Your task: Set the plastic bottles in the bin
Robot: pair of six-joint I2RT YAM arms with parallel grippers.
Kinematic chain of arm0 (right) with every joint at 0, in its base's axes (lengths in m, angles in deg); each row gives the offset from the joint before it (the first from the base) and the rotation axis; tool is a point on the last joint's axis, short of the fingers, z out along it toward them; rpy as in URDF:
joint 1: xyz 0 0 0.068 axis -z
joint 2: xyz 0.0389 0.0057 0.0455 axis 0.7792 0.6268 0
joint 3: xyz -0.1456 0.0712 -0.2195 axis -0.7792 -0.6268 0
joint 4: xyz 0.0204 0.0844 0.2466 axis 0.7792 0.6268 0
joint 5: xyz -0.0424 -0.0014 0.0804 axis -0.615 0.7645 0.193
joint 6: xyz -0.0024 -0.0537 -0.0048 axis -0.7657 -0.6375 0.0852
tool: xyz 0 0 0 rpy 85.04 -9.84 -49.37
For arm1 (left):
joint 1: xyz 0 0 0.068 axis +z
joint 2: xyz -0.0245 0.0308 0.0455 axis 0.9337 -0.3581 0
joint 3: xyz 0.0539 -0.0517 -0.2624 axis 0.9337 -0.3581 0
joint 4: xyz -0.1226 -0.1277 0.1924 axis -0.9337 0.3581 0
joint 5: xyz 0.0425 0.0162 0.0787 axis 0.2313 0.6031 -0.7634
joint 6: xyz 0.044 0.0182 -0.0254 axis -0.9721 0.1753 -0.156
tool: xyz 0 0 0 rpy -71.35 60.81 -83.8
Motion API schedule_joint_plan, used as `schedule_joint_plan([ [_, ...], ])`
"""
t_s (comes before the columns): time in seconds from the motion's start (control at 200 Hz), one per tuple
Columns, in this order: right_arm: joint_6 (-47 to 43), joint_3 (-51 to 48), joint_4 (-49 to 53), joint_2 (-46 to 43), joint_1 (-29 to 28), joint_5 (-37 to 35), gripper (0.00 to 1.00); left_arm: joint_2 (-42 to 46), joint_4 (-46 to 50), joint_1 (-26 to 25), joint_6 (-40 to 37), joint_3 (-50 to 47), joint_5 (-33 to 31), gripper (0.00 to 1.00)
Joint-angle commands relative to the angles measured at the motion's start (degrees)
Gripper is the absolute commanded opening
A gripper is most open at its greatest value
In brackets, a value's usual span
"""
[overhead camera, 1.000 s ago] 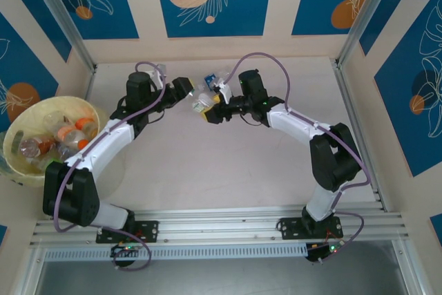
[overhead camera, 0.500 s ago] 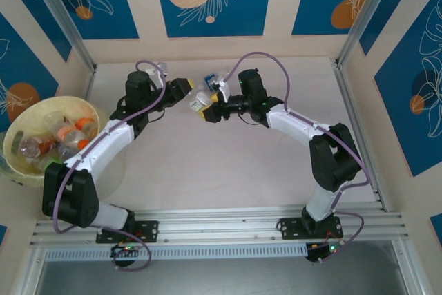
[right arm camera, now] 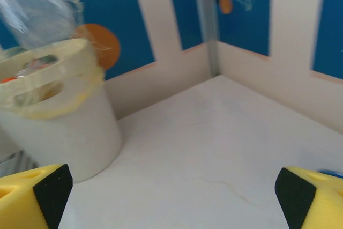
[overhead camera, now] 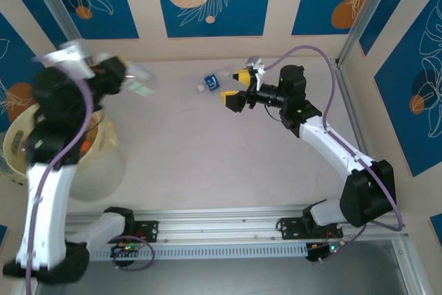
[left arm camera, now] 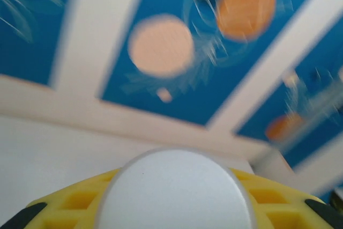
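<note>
- Bin sits at my far left: a wide, round, pale yellow bucket with solid, opaque walls and a rolled rim. It already holds a heap of bottles, clear plastic with orange showing among them, so I judge most of the job is done.
- Left gripper is raised beside the bin's far rim and closed narrow on one plastic bottle. From my wrist I see its smooth, round, pale end seated between my ribbed yellow pads. From above the body is blurred. It looks like clear, thin plastic with a greenish label, though I can't be sure. This one is carried but not yet dropped in.
- Blue-labelled bottle lies on its side on the tabletop near the back wall, well apart from the bin. It is small and clear, and I think it is the last one left to fetch.
- Right gripper hangs just beside that bottle, spread wide and holding nothing. Its yellow fingers are blocky with black tips, over the smooth, matte, pale tabletop.
</note>
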Motion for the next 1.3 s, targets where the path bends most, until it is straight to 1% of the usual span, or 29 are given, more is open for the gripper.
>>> schedule_joint_plan([
  [0.0,2.57,-2.94,0.29,1.82,0.56,-8.16,0.99,1.2,16.33,4.31,-5.61,3.83,-13.48,0.0],
  [0.055,3.02,-3.33,-0.24,2.69,0.63,-8.38,0.99,0.66,19.21,6.78,-5.73,5.8,-16.78,0.0],
  [0.11,2.75,-3.25,-0.2,3.75,0.52,-8.08,0.99,-0.15,21.25,9.62,-5.62,7.48,-18.44,0.0],
  [0.285,0.84,-2.45,0.76,6.35,0.62,-7.47,0.99,-2.79,22.84,21.02,-3.8,11.07,-17.33,0.0],
  [0.33,0.45,-2.54,0.76,6.74,0.7,-7.52,0.99,-3.49,22.65,24.8,-2.56,11.24,-14.18,0.0],
  [0.41,-0.14,-2.75,0.94,7.13,0.92,-7.64,0.99,-6.34,22.5,32.35,-0.26,10.71,-2.1,0.0],
  [0.46,-0.32,-3.04,0.98,7.3,1.1,-7.63,0.99,-8.47,22.58,36.44,0.57,9.93,3.59,0.0],
  [0.6,-0.81,-3.58,2.23,6.96,1.72,-7.67,0.99,-10.76,22.23,44.63,0.66,6.93,9.83,0.0],
  [0.67,-0.88,-4.07,2.48,6.56,1.95,-7.97,0.99,-10.55,20.98,47.47,0.84,4.79,13.4,0.0],
  [0.78,-0.38,-4.74,2.18,6.52,2.06,-8.34,0.99,-12.17,20.2,49.96,0.3,2.18,20.31,0.0],
  [0.85,0.11,-4.58,2.19,6.83,2.01,-7.96,0.99,-13.14,18.56,50.59,0.3,-0.03,22.22,0.04],
  [0.895,0.21,-4.27,2.47,6.92,2.13,-7.42,0.99,-13.59,17.67,50.88,0.34,-1.03,22.68,0.08],
  [0.945,0.17,-3.76,3.14,7.07,1.98,-7.2,0.99,-14.2,17.18,50.97,0.21,-1.89,22.94,0.17],
  [1.01,-0.12,-3.1,4.07,7.14,1.87,-7.24,0.99,-15.08,16.71,50.96,-0.09,-3.1,23.59,0.22],
  [1.115,-0.1,-2.72,4.3,7.2,1.72,-7.36,0.99,-16.53,16.69,51.06,-0.54,-5.19,22.5,0.28],
  [1.25,0.39,-2.3,4.49,7.1,1.12,-7.27,0.99,-17.43,16.84,51.06,-0.98,-5.84,19.1,0.31],
  [1.27,0.39,-2.24,4.49,7.18,1.06,-7.36,0.99,-17.54,16.92,51.01,-1.13,-5.82,18.5,0.33],
  [1.295,0.3,-2.28,4.61,7.18,0.95,-7.44,0.99,-17.65,17.06,51.06,-1.31,-5.92,17.86,0.38],
])
